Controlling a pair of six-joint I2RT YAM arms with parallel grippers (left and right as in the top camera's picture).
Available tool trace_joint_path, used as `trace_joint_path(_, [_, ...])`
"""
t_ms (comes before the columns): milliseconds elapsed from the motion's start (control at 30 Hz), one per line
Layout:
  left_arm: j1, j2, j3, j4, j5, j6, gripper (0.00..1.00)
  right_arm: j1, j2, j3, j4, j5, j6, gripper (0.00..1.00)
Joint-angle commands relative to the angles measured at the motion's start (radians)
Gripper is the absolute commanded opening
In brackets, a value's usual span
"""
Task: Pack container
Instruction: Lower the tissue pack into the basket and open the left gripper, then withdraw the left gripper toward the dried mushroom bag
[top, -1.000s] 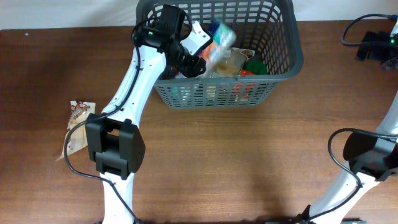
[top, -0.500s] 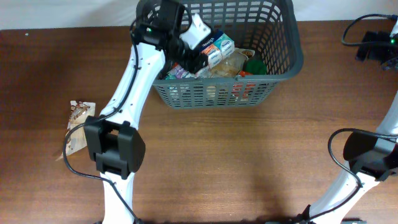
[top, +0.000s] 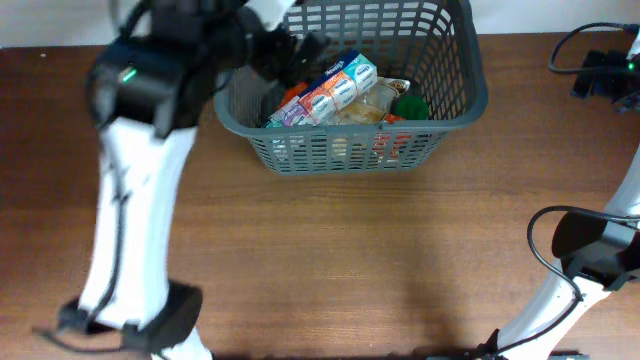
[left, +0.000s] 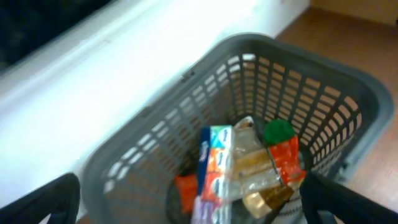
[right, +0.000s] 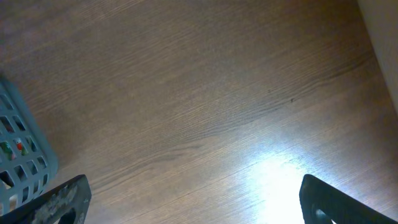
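Upper centre on the bench (top: 350, 250), the part-filled container (top: 350, 152) is seen; the left pincer (left: 193, 205) above it and the right pincer (right: 193, 199) are held wide and empty: between placements, fetching another item is judged next.

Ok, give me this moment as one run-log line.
left gripper: open, empty, facing container | right gripper: open, empty, over table | container: colourful carton atop groceries

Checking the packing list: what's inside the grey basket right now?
On top in the basket: a blue-and-white carton pack, a clear bag, a green-topped item, a red packet. Whatever lies beneath them is covered.
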Motion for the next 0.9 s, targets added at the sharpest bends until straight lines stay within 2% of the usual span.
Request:
trace_joint_path(0, [-0.002,-0.034,0.001,-0.070,-0.188,-0.024,1.00,-0.003,0.012,-0.005,0.003,-0.013,0.008,0.99])
trace_joint_path(167, [0.035,-0.062,0.001,-0.207,-0.364,-0.237,1.00,-0.003,0.012,-0.005,0.003,-0.013,0.008,0.99])
trace_joint_path(367, [0.162,-0.086,0.001,-0.317,-0.370,-0.372,1.00,-0.003,0.012,-0.005,0.003,-0.013,0.008,0.99])
trace_joint_path(533, [0.343,-0.093,0.001,-0.447,-0.365,-0.504,0.99,-0.003,0.012,-0.005,0.003,-0.013,0.008,0.99])
trace_joint_path(667, [0.447,-0.093,0.001,-0.510,-0.343,-0.519,0.99,-0.003,0.012,-0.005,0.003,-0.013,0.008,0.99])
trace_joint_path(867, [0.522,-0.099,-0.040,-0.512,-0.257,-0.422,0.99,-0.003,0.012,-0.005,0.003,-0.013,0.008,0.99])
